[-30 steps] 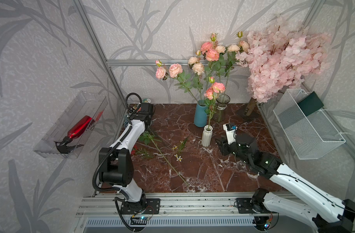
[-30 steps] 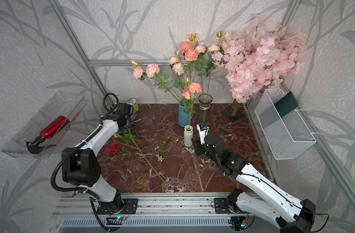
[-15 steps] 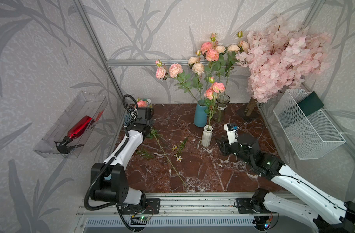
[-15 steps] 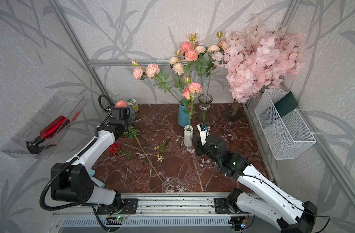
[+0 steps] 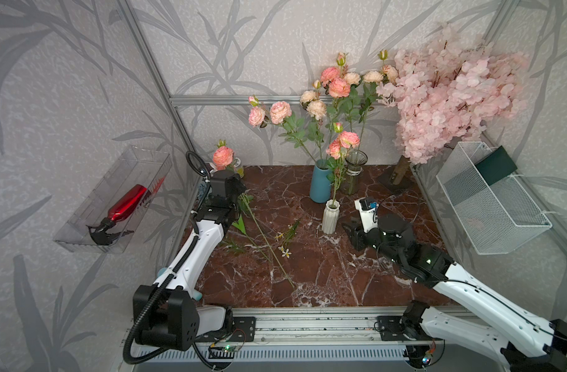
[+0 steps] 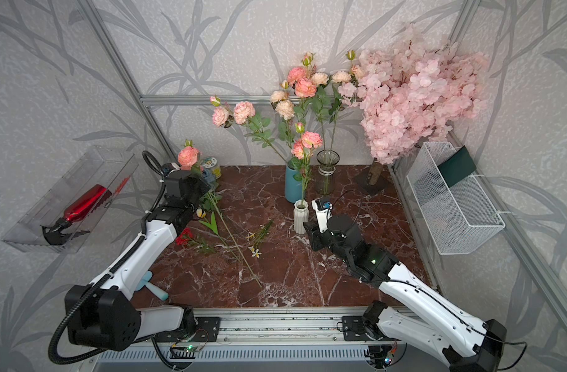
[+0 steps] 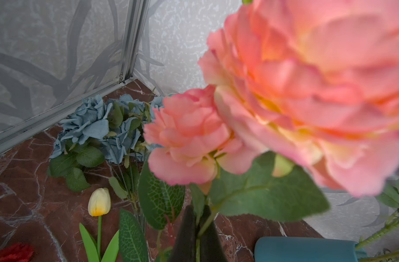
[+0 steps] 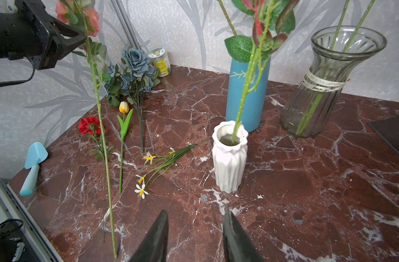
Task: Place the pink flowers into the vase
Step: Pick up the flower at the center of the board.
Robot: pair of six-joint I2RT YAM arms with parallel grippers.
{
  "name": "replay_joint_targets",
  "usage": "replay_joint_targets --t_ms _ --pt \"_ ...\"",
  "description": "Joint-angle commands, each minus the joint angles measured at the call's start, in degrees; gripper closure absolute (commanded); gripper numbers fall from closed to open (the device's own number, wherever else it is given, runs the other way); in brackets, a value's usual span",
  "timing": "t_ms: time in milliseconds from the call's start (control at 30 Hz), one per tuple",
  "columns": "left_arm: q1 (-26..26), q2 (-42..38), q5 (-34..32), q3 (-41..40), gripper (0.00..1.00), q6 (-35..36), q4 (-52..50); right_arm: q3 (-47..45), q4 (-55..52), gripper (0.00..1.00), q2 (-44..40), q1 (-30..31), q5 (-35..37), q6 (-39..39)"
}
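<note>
By the back corner [image 7: 126, 78], the left gripper [image 7: 197, 212] is shut on 1 pink flower [image 5: 223, 156], not yet in the vases [image 5: 320, 186]. Others stand in them already. The right gripper [image 8: 195, 217] is half open, empty.

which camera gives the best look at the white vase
The right wrist view: the white vase stands close and whole, its open mouth showing one green stem inside. Both top views show it small and from above. The left wrist view does not show it.
</note>
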Motion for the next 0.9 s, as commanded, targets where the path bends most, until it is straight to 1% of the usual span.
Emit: replay_joint_targets --t_ms 0,167,333,400,500,667,867 --pt "-0.1 -0.9 0.7 2.3 1.0 1.4 4.1 2.6 0.2 0.6 0.3 1.1 0.1 -1.2" --pt "-0.1 -0.9 5.7 5.5 1.0 3.5 4.9 3.3 0.9 0.6 0.1 1.7 -1.2 -3.7" --pt "-0.1 -3.2 11.6 9.2 1.0 7.1 3.1 4.2 2.2 0.6 0.3 1.7 -7.1 -7.0" --pt "0.0 -5.1 13.7 9.6 1.0 7.5 2.1 5.1 2.3 0.59 1.3 1.6 -9.1 -7.5" --pt "0.0 -8.6 17.2 8.2 1.0 7.9 3.3 6.4 3.3 0.59 2.7 1.5 -13.7 -7.3" --pt "0.3 -12.8 25.8 8.7 1.0 9.1 2.9 8.1 7.4 0.59 4.1 1.5 -23.1 -5.8" --pt "2.0 -15.6 36.0 9.3 1.0 6.7 3.6 12.0 12.6 0.59 9.4 1.5 -34.4 -2.7"
